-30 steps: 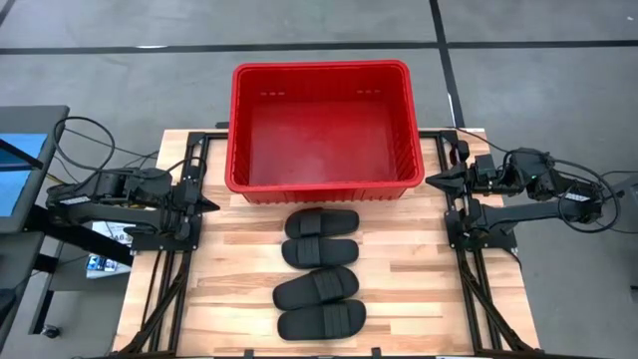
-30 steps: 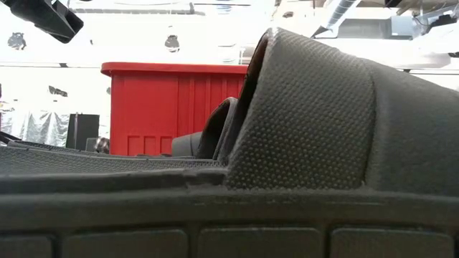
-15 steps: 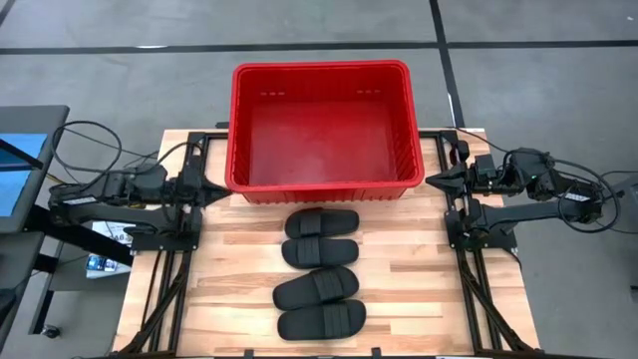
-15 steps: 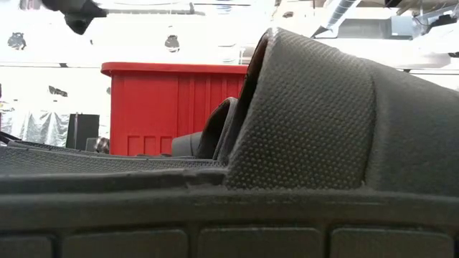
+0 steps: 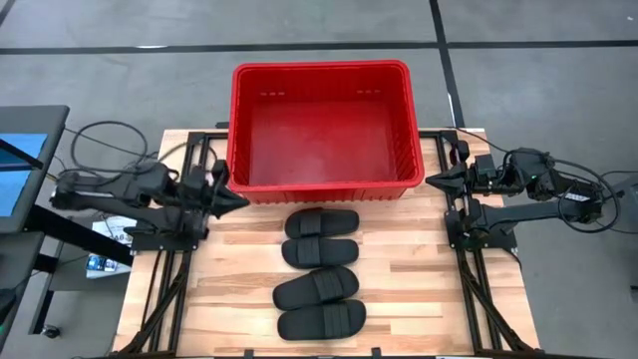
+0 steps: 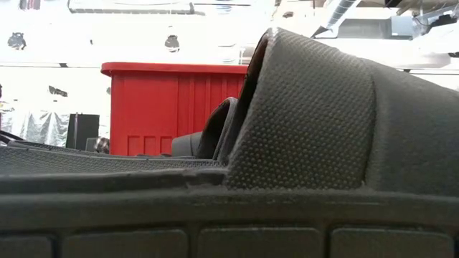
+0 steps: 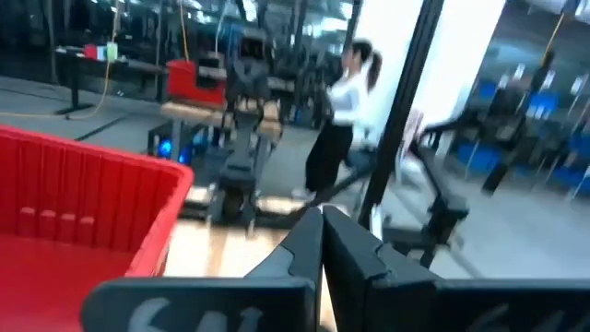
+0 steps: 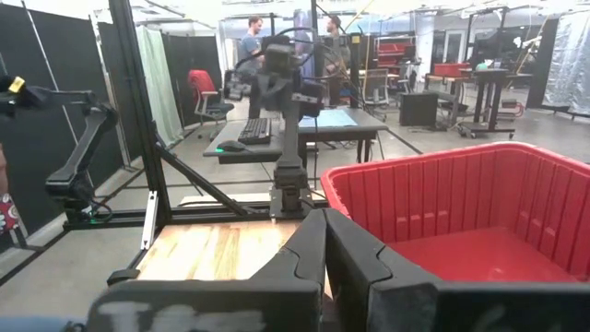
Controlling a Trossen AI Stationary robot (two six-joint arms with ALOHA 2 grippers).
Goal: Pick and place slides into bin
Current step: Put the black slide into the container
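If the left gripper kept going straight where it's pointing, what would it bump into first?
Probably nothing on the table: the shut left gripper points across it, just in front of the bin and behind the slides. Height is unclear.

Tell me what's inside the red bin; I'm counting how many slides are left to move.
The bin holds nothing: the high view shows its bare red floor. All four slides lie on the table in front of it. Nothing covers the bin's inside.
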